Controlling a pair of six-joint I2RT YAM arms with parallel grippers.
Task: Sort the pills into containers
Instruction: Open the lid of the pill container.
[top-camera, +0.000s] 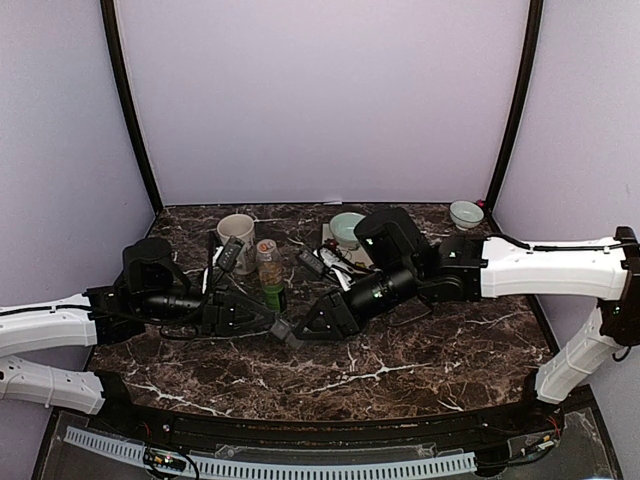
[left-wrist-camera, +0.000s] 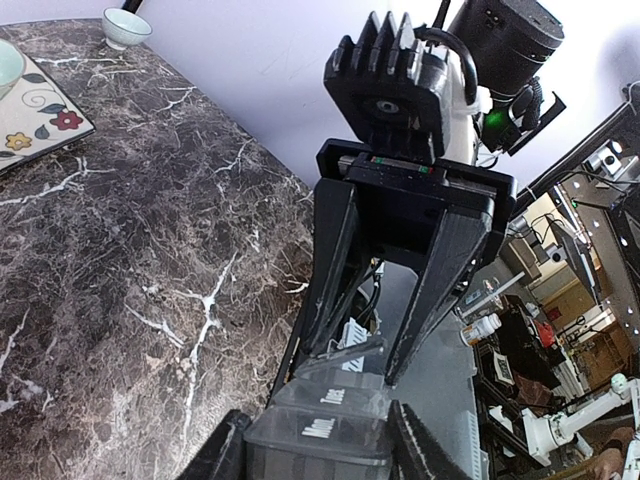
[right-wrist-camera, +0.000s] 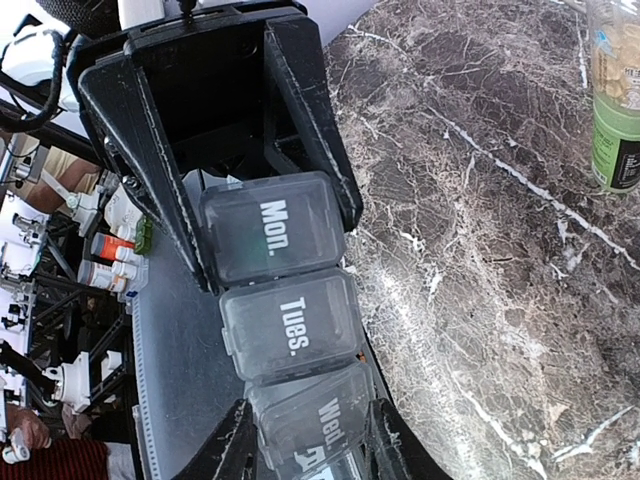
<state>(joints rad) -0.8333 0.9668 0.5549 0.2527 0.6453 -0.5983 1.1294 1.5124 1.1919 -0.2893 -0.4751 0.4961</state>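
Marble table (top-camera: 430, 350), cream mug (top-camera: 236, 230), bottle (top-camera: 270, 285), small bowl (top-camera: 466, 213)

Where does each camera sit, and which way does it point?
Top external: above and behind the arms, looking down on the table; both arms show.
Left wrist: on the left arm, looking past its fingers at the right gripper.
Right wrist: on the right arm, past its fingers at the left gripper.
Shared: both wrist views show the pill box, from opposite ends.

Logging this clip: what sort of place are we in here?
Probably a robotics lab test booth: plain lavender walls enclose a marble-patterned tabletop, and the left wrist view shows cluttered workbenches beyond its edge.
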